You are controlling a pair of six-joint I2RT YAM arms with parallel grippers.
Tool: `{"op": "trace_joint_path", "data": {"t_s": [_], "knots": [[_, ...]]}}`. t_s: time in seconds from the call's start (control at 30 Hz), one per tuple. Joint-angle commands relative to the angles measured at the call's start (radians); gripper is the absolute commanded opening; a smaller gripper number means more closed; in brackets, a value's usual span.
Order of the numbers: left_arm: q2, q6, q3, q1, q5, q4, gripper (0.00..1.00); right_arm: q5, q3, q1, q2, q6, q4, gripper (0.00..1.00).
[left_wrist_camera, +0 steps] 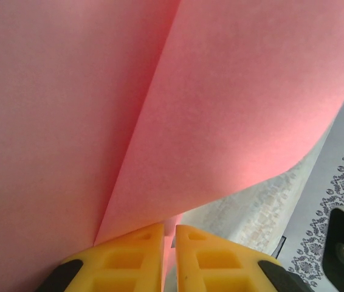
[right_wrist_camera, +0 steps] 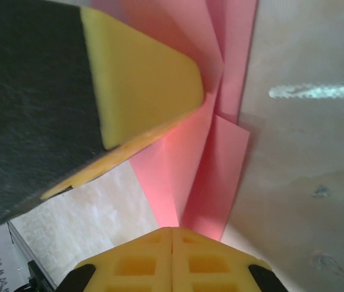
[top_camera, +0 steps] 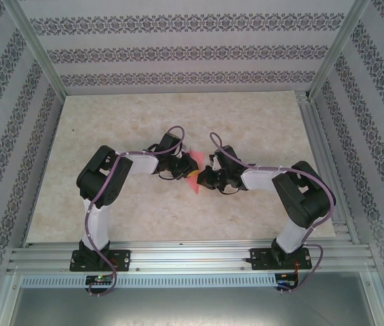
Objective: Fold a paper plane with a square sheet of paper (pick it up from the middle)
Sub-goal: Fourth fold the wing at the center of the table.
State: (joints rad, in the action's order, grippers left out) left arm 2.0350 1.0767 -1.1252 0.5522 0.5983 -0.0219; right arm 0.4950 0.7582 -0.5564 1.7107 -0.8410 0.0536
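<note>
The pink-red paper (top_camera: 193,178) is folded along a centre crease and held above the table by my left gripper. In the left wrist view the paper (left_wrist_camera: 220,91) spreads as two flaps meeting at a crease. My left gripper (left_wrist_camera: 169,234) is slightly open on its lower edge, with a pink strip showing in the thin slit between the jaws. In the right wrist view several folded layers of the paper (right_wrist_camera: 202,176) narrow down behind my right gripper (right_wrist_camera: 172,230), whose jaws are pressed together. The left gripper's finger (right_wrist_camera: 141,79) presses on the paper from the upper left. From above, the left gripper (top_camera: 189,163) and right gripper (top_camera: 206,178) nearly touch.
The beige marbled table top (top_camera: 246,122) stretches behind and to both sides of the grippers. Aluminium rails (top_camera: 192,257) run along the near edge and right side (top_camera: 324,156). Patterned walls (top_camera: 178,54) enclose the cell.
</note>
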Motion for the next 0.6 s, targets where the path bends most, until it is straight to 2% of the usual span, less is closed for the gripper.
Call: {"op": "trace_joint_path", "data": {"t_s": [0.0, 0.23, 0.57], "knots": [[0.017, -0.032, -0.015, 0.007, 0.005, 0.013, 0.16, 0.017, 0.029, -0.011, 0.004, -0.007, 0.059, 0.05], [0.016, -0.031, -0.015, 0.006, 0.009, 0.013, 0.15, 0.045, 0.046, -0.014, 0.056, -0.029, 0.085, 0.06], [0.015, -0.041, -0.03, 0.006, 0.017, 0.019, 0.16, -0.012, 0.011, 0.011, 0.083, 0.002, 0.028, 0.08]]}}
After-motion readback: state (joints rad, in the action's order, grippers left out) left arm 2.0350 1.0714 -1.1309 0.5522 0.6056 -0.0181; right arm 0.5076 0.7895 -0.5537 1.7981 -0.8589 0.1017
